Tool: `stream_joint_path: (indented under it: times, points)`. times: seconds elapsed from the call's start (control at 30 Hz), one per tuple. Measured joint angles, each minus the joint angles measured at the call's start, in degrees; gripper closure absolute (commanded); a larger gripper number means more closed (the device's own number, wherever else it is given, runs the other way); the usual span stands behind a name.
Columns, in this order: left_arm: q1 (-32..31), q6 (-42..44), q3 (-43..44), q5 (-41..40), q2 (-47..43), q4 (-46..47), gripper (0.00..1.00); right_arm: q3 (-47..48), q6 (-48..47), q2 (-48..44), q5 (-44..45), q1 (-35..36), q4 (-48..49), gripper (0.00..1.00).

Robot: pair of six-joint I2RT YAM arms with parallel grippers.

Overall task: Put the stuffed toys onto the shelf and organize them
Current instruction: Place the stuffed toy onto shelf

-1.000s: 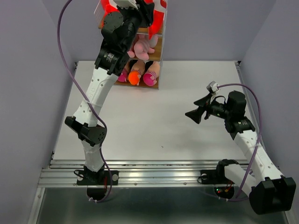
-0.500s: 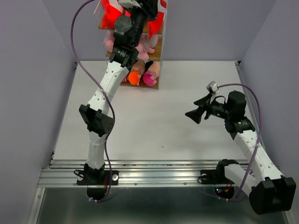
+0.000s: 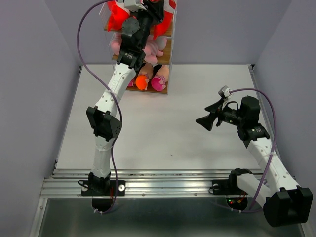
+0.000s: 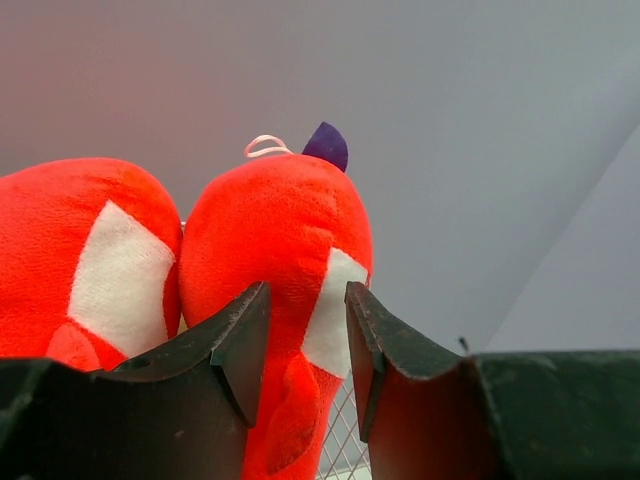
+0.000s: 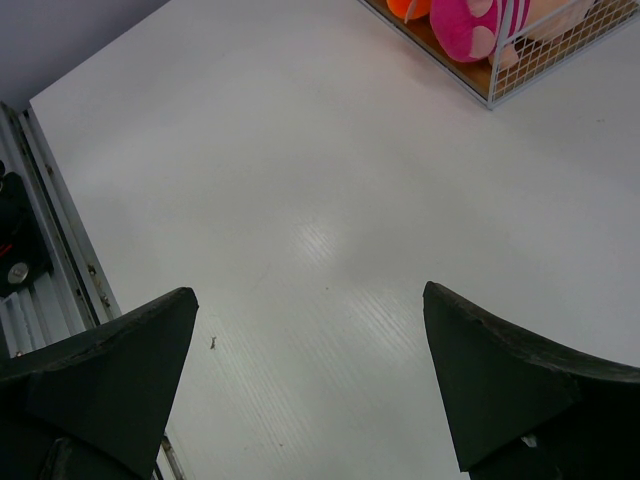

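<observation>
Reaching with the left gripper toward the top tier of the shelf, at the upper middle of the overhead view. Holding its fingers partly apart with a narrow gap, a red shark filling that gap in the lower middle of the wrist view; impossible to tell whether pinching it or merely flanking it. Showing a second shark touching the first at the left of that frame, both upright with white patches. Showing pink animals on the middle tier and dolls on the lowest tier, partly hidden behind the arm. Hovering with the right gripper over the bare white table at the right of the overhead view, fingers spread wide, gripping nothing. Catching a shelf corner and one pink toy at the upper right of the right wrist view.
</observation>
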Motion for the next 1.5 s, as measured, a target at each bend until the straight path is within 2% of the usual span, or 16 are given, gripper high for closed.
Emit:
stream_joint_path:
  times: [0.3,0.53,0.63,1.0,1.5]
  points:
    - [-0.02,-1.79,0.00,0.11,0.00,0.15,0.52,0.00,0.00,0.00,-0.04,-0.61,0.00,0.00]
    - [-0.24,-2.80,0.00,-0.35,0.00,4.04,0.39,0.00,0.02,0.00,-0.31,-0.63,0.02,0.00]
    - [-0.50,-3.26,0.00,-1.16,0.00,5.75,0.37,0.02,0.02,0.00,-0.39,-0.63,0.02,0.00]
    - [-0.81,-5.27,1.14,-5.09,1.27,6.78,0.36,0.00,0.07,-0.02,-0.39,-1.07,0.04,0.00]
    - [-0.81,-5.27,1.73,-8.44,3.87,2.36,0.36,0.02,0.20,-0.33,-0.44,-1.66,0.11,0.00]
